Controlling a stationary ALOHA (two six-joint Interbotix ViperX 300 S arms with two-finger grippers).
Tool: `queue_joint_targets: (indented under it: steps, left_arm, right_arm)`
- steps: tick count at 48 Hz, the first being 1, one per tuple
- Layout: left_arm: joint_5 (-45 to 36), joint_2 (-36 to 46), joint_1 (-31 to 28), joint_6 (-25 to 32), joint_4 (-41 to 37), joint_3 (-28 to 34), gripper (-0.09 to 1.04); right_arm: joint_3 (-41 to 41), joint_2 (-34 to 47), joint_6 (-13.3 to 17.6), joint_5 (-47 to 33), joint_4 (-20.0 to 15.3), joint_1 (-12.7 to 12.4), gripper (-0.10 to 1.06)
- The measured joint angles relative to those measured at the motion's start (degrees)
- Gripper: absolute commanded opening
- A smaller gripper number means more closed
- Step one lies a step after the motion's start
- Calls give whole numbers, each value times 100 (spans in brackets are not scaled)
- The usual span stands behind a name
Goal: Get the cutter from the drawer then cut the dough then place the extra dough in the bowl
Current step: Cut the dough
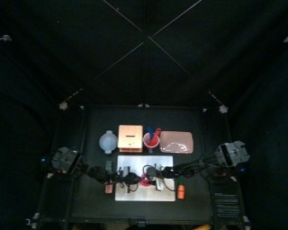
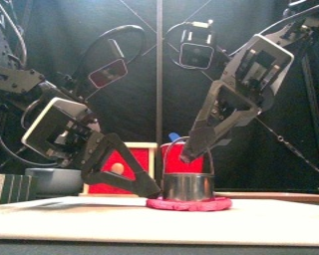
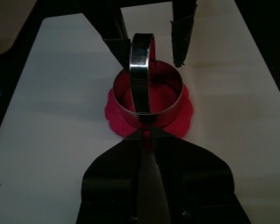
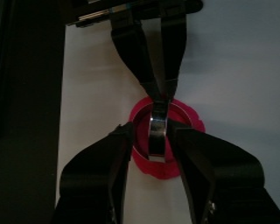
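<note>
A flat pink dough (image 2: 189, 205) lies on the white cutting board (image 2: 69, 224). The round metal cutter (image 2: 189, 186) stands upright in the dough's middle, its handle (image 3: 140, 61) arching above it. My right gripper (image 2: 187, 157) comes down from the right and is open, one jaw on each side of the handle (image 4: 157, 131), with small gaps showing. My left gripper (image 3: 143, 147) is low on the left, with its jaws shut together at the dough's (image 3: 149, 118) near rim. The dough lies flat.
Behind the board, from left to right, stand the blue-grey bowl (image 1: 107, 140), the wooden box (image 1: 130, 137) with its red drawer front (image 2: 139, 157), the red cup (image 1: 150, 137) and the pink tray (image 1: 178, 142).
</note>
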State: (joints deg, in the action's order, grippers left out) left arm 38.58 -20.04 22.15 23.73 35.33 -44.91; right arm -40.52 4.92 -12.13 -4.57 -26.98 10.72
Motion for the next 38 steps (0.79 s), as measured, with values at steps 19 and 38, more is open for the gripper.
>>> queue_joint_targets:
  steps: [19, 38]
  left_arm:
    - [-220, -44, 0, -9, 202, 62, 59]
    - [-246, -44, -9, -9, 202, 70, 59]
  right_arm:
    - [176, 9, 18, 308, 141, -79, 52]
    - [343, -44, 18, 615, 176, -220, 51]
